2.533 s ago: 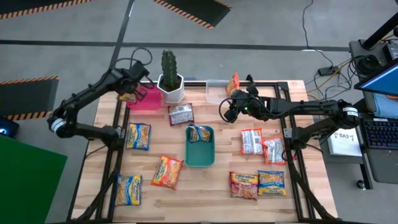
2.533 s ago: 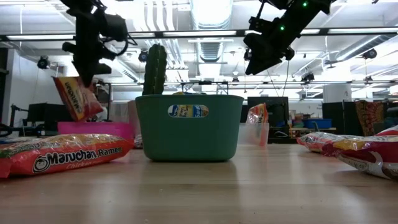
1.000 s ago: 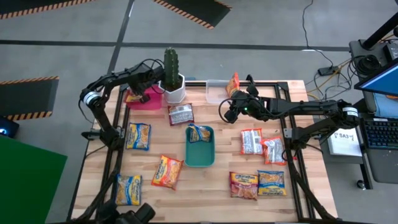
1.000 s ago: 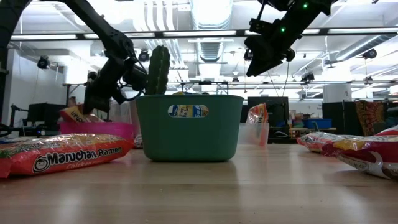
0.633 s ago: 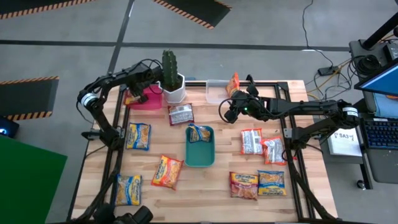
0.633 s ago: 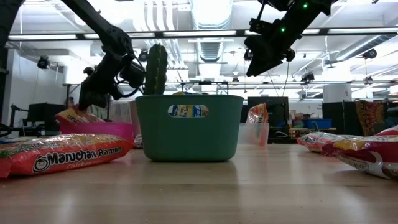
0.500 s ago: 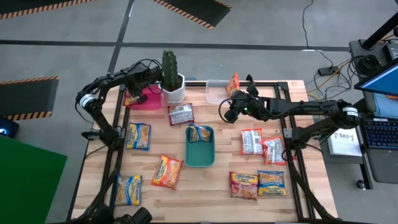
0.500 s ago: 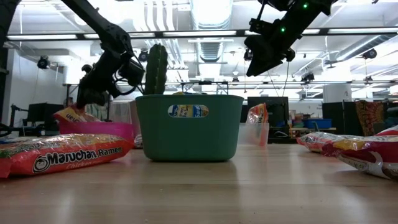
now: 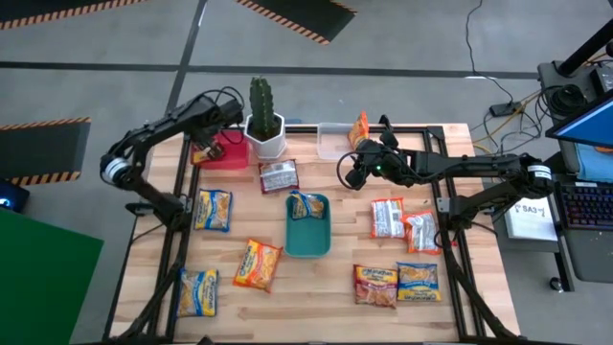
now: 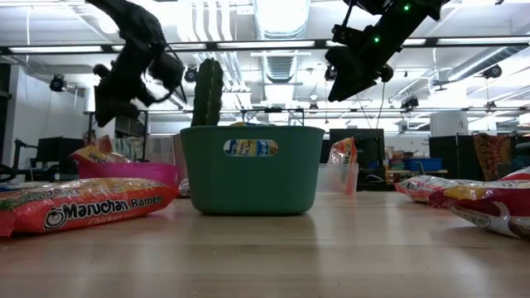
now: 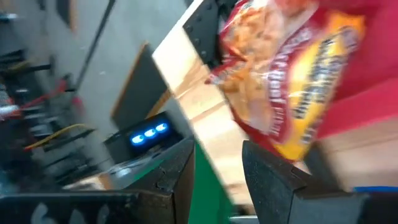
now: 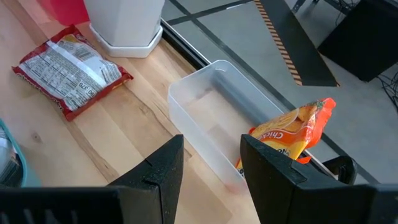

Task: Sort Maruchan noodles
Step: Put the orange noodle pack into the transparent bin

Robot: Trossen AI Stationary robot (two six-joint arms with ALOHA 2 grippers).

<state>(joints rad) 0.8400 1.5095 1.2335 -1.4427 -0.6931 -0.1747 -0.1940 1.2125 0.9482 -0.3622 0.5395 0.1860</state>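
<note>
An orange-red noodle packet (image 11: 292, 81) lies in the pink tray (image 9: 230, 155) at the far left, its end sticking over the rim (image 10: 95, 154). My left gripper (image 9: 204, 145) hangs open and empty above that tray, also in the low view (image 10: 106, 103); the left wrist view shows its gap (image 11: 217, 168). My right gripper (image 9: 351, 173) hovers open and empty over the table near the clear tray (image 12: 214, 118), in which an orange packet (image 12: 292, 134) leans. The green tray (image 9: 308, 233) holds a yellow-blue packet (image 9: 306, 204).
A cactus in a white pot (image 9: 261, 123) stands between the pink and clear trays. Loose packets lie on the table: a white-red one (image 9: 279, 175), yellow-blue ones (image 9: 213, 209) (image 9: 196, 292), an orange one (image 9: 257, 264), and several at the right (image 9: 402, 249).
My left gripper has gone up from the pink tray and a little toward the table's left edge. The orange-red packet it held before now lies in the pink tray. My right arm has kept still.
</note>
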